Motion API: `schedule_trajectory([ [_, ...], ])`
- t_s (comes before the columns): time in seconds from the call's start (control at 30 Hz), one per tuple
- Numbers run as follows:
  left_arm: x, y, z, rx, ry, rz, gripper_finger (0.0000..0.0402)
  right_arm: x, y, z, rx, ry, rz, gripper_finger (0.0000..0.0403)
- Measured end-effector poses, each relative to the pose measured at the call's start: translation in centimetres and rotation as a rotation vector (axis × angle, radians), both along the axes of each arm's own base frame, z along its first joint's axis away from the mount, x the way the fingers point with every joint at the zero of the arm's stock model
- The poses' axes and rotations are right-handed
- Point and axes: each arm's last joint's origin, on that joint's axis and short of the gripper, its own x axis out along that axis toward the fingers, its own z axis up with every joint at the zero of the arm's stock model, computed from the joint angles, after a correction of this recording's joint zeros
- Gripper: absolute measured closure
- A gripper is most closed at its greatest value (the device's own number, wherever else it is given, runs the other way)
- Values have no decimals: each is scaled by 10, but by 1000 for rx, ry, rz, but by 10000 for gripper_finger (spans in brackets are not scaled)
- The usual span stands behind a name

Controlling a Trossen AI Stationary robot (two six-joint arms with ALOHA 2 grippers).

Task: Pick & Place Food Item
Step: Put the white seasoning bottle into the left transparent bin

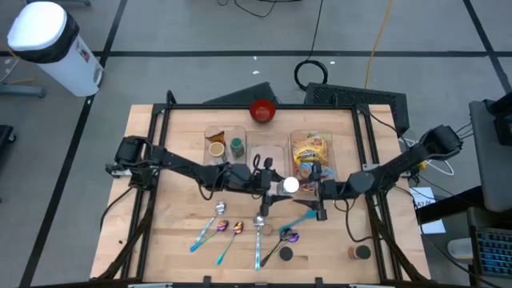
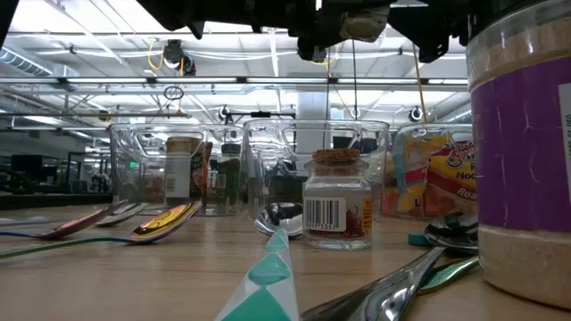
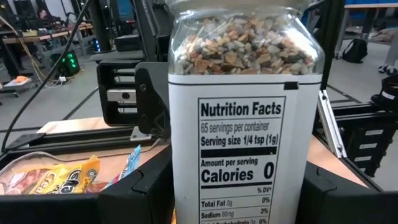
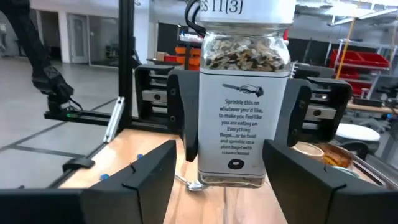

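Note:
A clear seasoning jar (image 4: 244, 118) with a white label and white lid (image 1: 290, 185) hangs over the middle of the table. My left gripper (image 1: 282, 185), reaching in from the table's left, is shut on it; in the left wrist view the jar (image 3: 239, 124) fills the picture between its fingers. My right gripper (image 1: 314, 190) comes level from the table's right and stands open just short of the jar. Its two fingers (image 4: 149, 180) stand apart to either side of the jar's lower part, touching nothing. My left gripper pinches the jar's body (image 4: 205, 124) between its two fingers (image 4: 181, 118), on two opposite sides at about mid-height, below the lid. The fingers come level from the table's left. The jar stands upright in the hold, lifted clear of the table.
Clear bins at the far side hold a yellow snack bag (image 1: 310, 152) and two small jars (image 1: 216, 146). A red bowl (image 1: 262, 110) sits at the far edge. Several spoons (image 1: 240, 232) lie near the front, with a cork-topped jar (image 2: 337, 201) and a purple-labelled jar (image 2: 522, 152).

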Motion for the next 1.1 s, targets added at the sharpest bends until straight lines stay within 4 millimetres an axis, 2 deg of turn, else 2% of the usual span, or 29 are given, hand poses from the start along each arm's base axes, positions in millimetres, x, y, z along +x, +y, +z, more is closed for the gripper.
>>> schedule_trajectory([
  [0.27,-1,-4,-2,-1,15,14,191,2,-2,-3,-6,7,-36,139],
  [0.73,-2,-12,-4,14,26,-41,191,-4,-9,17,-45,-118,-74,148],
  [0.93,-2,-11,-3,18,19,-30,191,1,-6,10,-17,-87,89,143],
  [1.1,-1,-9,-3,16,20,-18,191,4,-4,4,-14,-61,131,112],
])
